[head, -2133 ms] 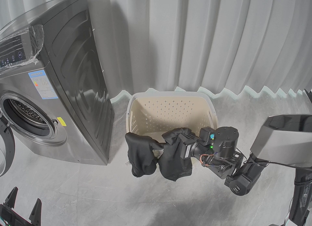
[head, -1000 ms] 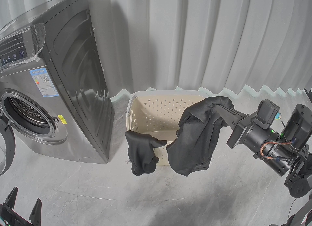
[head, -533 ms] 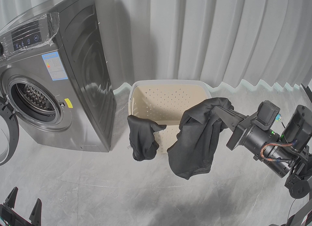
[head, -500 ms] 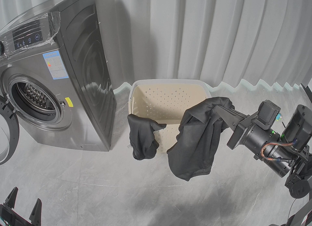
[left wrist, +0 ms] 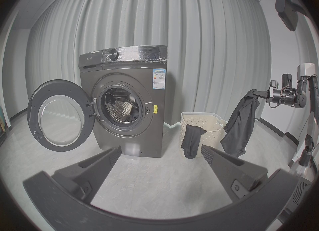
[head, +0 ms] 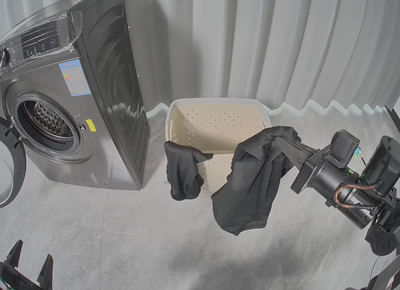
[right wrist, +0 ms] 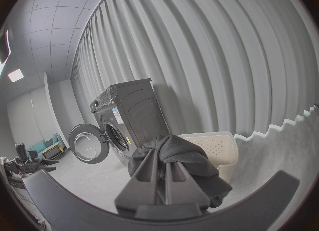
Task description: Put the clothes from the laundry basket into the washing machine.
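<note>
1. The right pincer (head: 280, 139) is held level at the right side of the laundry basket (head: 216, 101), with its fingers clamped together on a bunched fold of a black garment (head: 250, 186).
2. The black garment hangs down from the clamped fingers in one loose drape. In the head view its lower part overlaps the near right corner of the laundry basket. Whether the cloth touches the basket wall cannot be told.
3. A second dark garment (head: 181, 170) is draped over the near left rim of the laundry basket, and most of it hangs down the outside wall.
4. The laundry basket is cream with a perforated wall. It stands upright on the grey floor (head: 125, 228), just beside the right flank of the washing machine (head: 112, 95).
5. The round door (head: 9, 166) of the washing machine is swung fully open to the machine's left side, so the metal drum (head: 48, 122) is exposed. Clear film is seen over the control panel.
6. The left pincer (head: 31, 261) is positioned low, in front of the washing machine and well apart from it. Its fingers are spread apart and nothing is held between them.
7. A pleated white curtain (head: 271, 32) hangs behind the washing machine and the laundry basket and reaches down to the floor.
</note>
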